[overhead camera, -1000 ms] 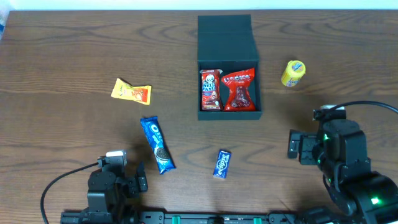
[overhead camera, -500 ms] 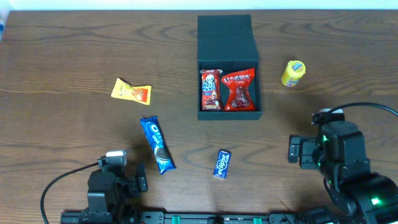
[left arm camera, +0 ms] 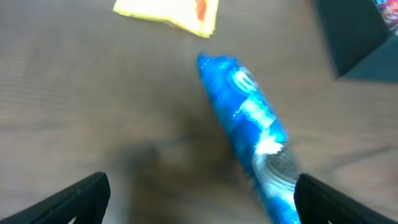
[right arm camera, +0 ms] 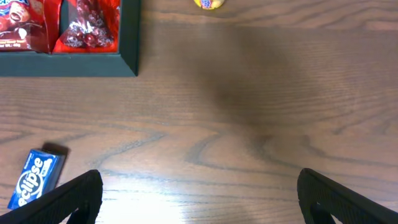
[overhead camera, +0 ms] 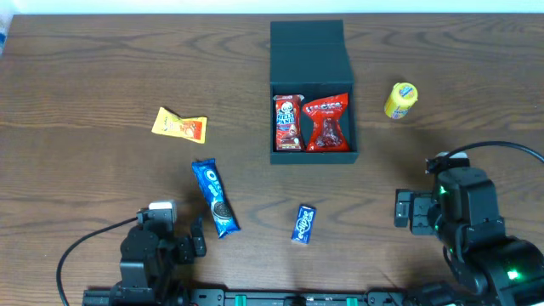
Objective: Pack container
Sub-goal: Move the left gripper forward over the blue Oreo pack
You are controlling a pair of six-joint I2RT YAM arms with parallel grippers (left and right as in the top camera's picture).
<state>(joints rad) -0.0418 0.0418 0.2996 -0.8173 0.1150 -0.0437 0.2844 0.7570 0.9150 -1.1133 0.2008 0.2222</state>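
The dark teal container (overhead camera: 311,155) stands open at the table's centre back, its lid (overhead camera: 306,47) folded away. Two red snack packets (overhead camera: 288,121) (overhead camera: 326,122) lie inside it. My left gripper (overhead camera: 161,238) is open near the front left edge. In the left wrist view a blue Oreo packet (left arm camera: 249,124) lies on the table, reaching in beside the right finger of the left gripper (left arm camera: 200,186). My right gripper (overhead camera: 442,204) is open at the front right. The right wrist view shows only bare wood between the fingers of the right gripper (right arm camera: 199,180).
A yellow-orange packet (overhead camera: 179,125) lies at mid left. The Oreo packet (overhead camera: 214,197) lies in front of it. A small blue Eclipse box (overhead camera: 304,223) sits in front of the container. A yellow round snack (overhead camera: 400,99) is right of the container.
The right arm has drawn back slightly toward the front edge. The left arm has shifted a little to the right. No object has moved.
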